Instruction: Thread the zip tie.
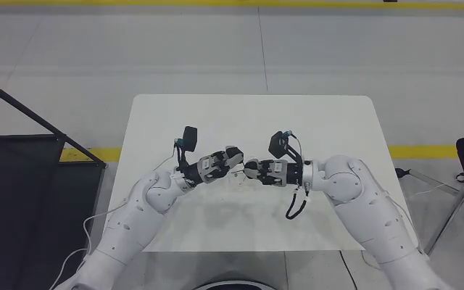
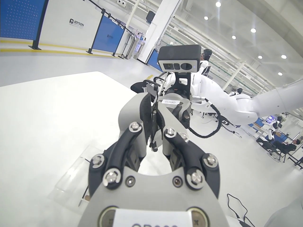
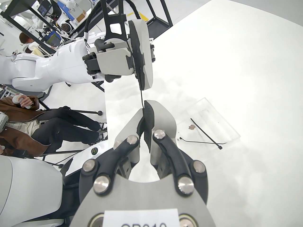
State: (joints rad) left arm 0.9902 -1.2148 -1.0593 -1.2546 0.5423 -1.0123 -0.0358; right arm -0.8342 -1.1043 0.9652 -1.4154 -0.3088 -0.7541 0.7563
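Right claw (image 3: 144, 106) is clamped shut on the black zip tie (image 3: 141, 96); my left claw (image 3: 142, 85), facing it closely, is still partly open at the same strand over the counter (image 3: 236, 60).

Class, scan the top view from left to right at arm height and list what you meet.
Black panel → left wrist camera → left tool → right tool → right wrist camera.

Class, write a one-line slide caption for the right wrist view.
Right jaws pinch a zip tie between them above the table; two spare ties lie at a clear tray's rim.
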